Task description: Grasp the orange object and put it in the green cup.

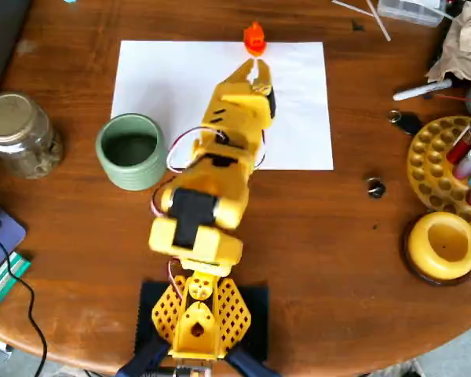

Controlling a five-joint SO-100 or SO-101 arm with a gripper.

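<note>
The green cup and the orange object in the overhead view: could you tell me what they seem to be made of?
The green cup looks like matte glazed ceramic or plastic: its ribbed walls show a soft, dull sheen. Which one is unclear. The orange object appears to be glossy molded plastic, going by its saturated color and knobby shape.
</note>
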